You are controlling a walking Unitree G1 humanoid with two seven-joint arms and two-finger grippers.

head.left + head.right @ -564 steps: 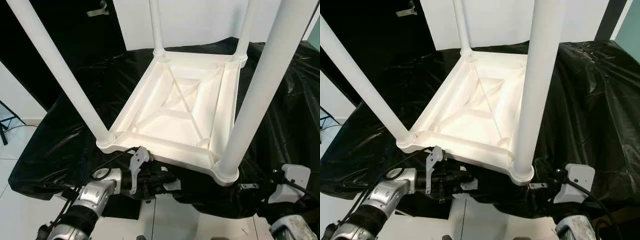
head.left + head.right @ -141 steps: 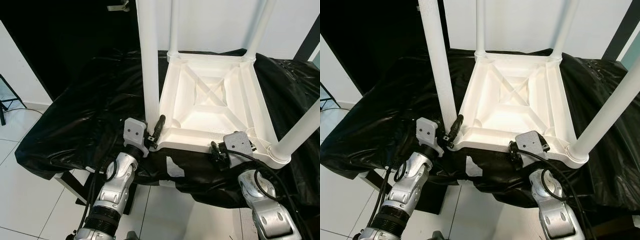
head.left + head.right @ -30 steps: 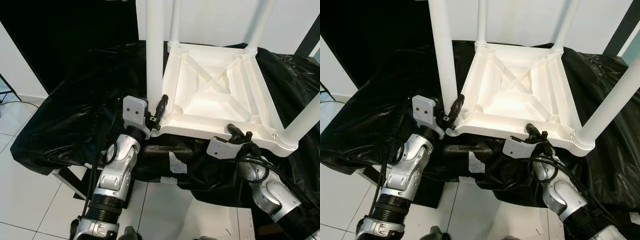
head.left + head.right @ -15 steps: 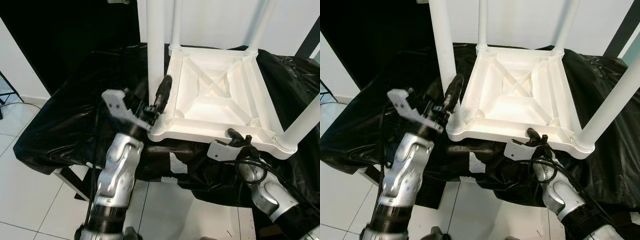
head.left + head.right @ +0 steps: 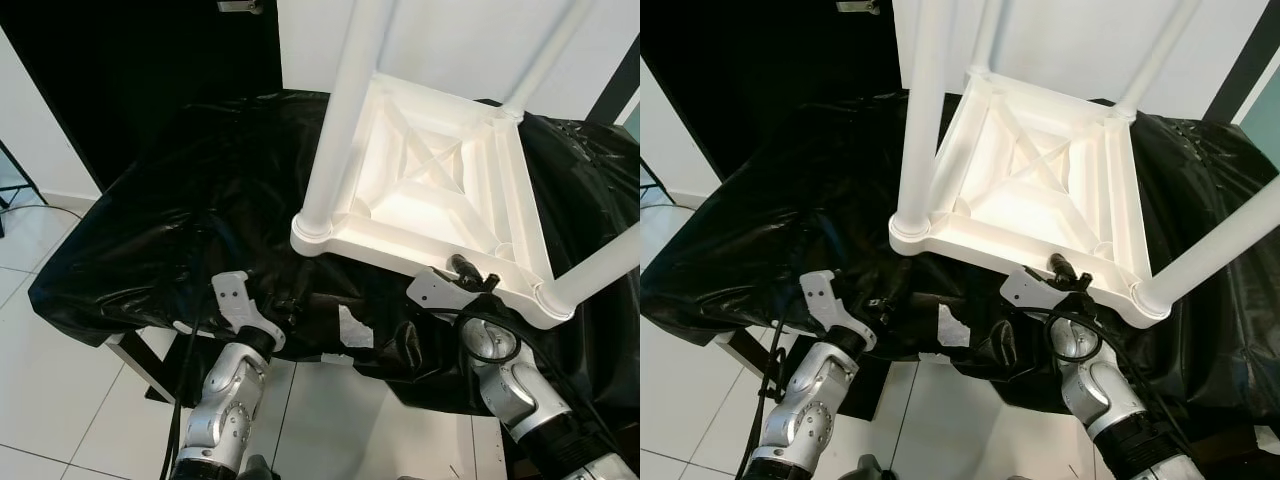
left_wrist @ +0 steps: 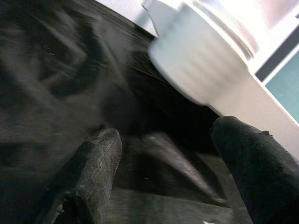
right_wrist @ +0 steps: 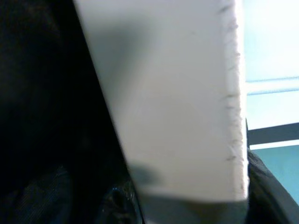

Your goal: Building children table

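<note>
Black plastic sheet (image 5: 150, 240) covers the work surface, on it the white children's table (image 5: 430, 190) upside down with legs up; left gripper (image 6: 163, 154) open, below the near-left corner, holding nothing; right gripper (image 5: 465, 272) at the near rim, fingers state indeterminate.

Left tool (image 6: 163, 154) gaping — right arm (image 5: 510, 385) lowered.

The white table's legs (image 5: 345, 110) run off the top edge; black sheeting (image 5: 170, 220) hides the counter; the left wrist view is motion-blurred; the right end effector (image 5: 1065, 272) is too hidden against the table rim (image 7: 177, 116) to tell.
</note>
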